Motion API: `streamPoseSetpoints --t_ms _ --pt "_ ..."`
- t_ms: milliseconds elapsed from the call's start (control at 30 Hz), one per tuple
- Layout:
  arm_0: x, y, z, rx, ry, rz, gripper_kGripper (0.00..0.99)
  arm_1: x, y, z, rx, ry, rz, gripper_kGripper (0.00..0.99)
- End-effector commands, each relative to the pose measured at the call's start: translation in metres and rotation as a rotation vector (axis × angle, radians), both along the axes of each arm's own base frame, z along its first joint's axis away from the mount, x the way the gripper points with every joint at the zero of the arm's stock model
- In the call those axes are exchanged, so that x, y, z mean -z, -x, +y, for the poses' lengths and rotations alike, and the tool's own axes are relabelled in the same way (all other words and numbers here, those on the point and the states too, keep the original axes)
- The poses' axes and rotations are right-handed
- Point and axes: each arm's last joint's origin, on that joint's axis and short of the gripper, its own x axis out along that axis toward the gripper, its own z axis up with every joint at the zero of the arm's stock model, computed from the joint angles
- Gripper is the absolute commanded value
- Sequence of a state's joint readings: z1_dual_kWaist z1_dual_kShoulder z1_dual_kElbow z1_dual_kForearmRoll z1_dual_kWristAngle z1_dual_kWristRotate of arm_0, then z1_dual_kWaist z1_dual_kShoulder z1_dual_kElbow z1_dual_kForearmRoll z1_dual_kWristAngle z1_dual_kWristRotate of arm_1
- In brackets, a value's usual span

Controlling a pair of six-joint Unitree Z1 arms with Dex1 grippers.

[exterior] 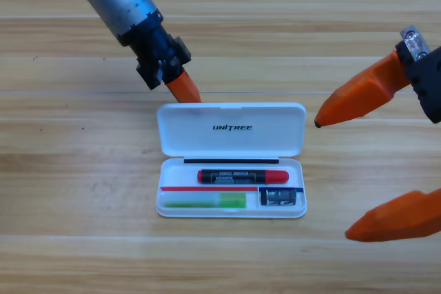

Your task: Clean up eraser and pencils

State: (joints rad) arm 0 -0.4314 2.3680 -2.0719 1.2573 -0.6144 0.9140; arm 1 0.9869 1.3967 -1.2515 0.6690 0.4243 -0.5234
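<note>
Resting inside the open white case [231,160] at mid-desk are the black-and-red pencil [242,176], the green pencil [204,201] and the eraser [280,197]. The left gripper [184,89] sits just behind the lid's [231,130] rear left corner, holding nothing. The right gripper [344,170] waits at the desk's right edge, jaws spread wide and empty. Packing looks finished; closing the lid likely comes next, pushing it forward from behind.
</note>
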Motion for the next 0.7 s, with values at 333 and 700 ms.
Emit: streamPoseSetpoints --t_ms 333,700 --pt "0.048 0.027 -0.040 0.108 -0.025 0.081 0.000 0.006 0.000 0.000 0.002 -0.001 0.019 0.948" --pt "0.061 0.040 -0.046 0.127 -0.043 0.110 0.000 0.004 0.001 -0.001 0.000 -0.007 0.020 0.948"
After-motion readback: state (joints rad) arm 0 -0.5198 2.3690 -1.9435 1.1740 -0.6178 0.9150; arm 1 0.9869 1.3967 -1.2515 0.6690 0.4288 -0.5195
